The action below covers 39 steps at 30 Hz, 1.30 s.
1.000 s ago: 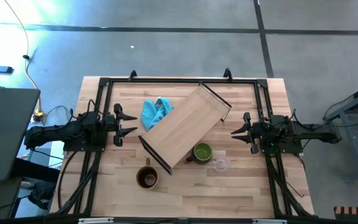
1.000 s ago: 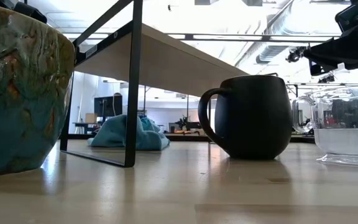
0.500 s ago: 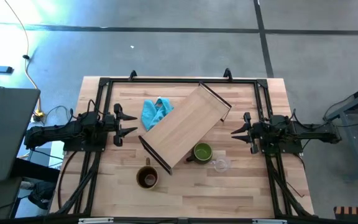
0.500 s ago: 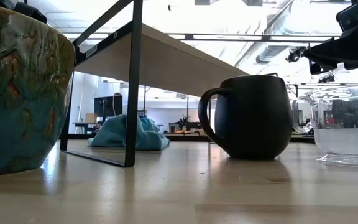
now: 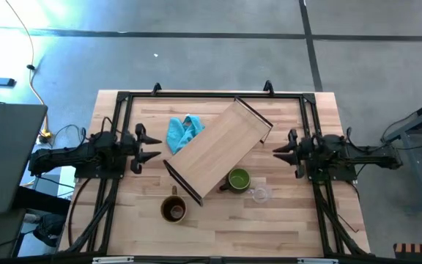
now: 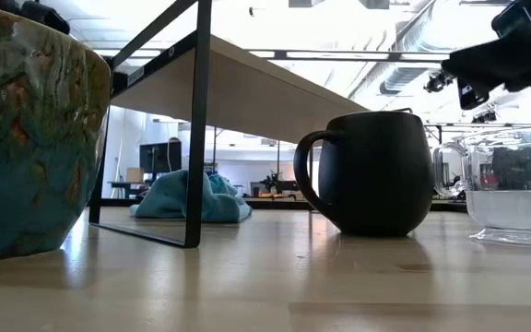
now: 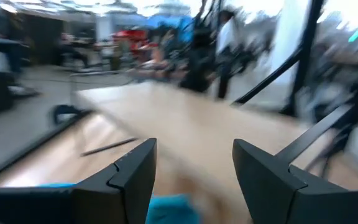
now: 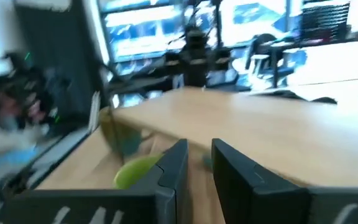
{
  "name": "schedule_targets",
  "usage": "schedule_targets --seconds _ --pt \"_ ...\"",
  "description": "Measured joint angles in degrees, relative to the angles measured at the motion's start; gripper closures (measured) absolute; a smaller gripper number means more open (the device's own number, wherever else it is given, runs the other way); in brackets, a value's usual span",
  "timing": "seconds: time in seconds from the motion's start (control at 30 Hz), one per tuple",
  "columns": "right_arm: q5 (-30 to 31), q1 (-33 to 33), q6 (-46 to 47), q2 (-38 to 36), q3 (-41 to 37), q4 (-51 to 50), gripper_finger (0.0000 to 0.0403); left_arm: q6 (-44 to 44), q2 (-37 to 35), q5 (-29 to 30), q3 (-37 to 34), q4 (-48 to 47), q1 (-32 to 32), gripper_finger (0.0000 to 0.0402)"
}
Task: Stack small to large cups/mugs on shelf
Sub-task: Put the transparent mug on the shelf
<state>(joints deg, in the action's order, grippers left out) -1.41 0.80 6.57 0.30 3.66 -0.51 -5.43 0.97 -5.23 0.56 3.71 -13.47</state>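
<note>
Wood tabletop (image 5: pixel 269 227) is sitting bare along its near edge, and you're looking at a clean start: nothing is stacked yet. Closest to the right gripper (image 5: pixel 278 153) fingertips are the green mug (image 5: pixel 238 179) and, just beside it, the clear glass cup (image 5: pixel 260 193), both on the table off the shelf's near end. Those fingers are standing only narrowly parted and holding nothing. The glass is touching or nearly touching the green mug, so if you're reaching for either one with such a slim gap, you're probably nudging the other or tipping it.

The left gripper (image 5: pixel 149 144) is hanging half open and empty, with the blue cloth (image 5: pixel 182 132) right ahead of its fingers. The brown mug (image 5: pixel 173 210) is sitting well off to the side of them, near the shelf's lower corner. You could be snagging cloth on any reach across.

The shelf (image 5: pixel 218 150) is lying diagonally between both grippers, so its black end frames are something you're risking clipping. Beyond the table, grey concrete floor is stretching away.
</note>
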Motion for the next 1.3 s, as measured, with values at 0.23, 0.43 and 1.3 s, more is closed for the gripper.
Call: schedule_targets --seconds 0.23,0.43,1.3 --pt "2.0 0.0 3.3 0.0 0.0 9.1 0.0339 -11.2 0.0 -1.8 0.0 9.7 0.0 0.0202" --pt "2.0 0.0 9.3 0.0 0.0 18.2 0.0339 -18.8 0.0 -3.5 0.0 20.5 0.0 0.0202" --pt "2.1 0.0 17.0 0.0 0.1 23.4 0.0339 -26.3 0.0 -4.6 0.0 34.5 0.0 0.0202"
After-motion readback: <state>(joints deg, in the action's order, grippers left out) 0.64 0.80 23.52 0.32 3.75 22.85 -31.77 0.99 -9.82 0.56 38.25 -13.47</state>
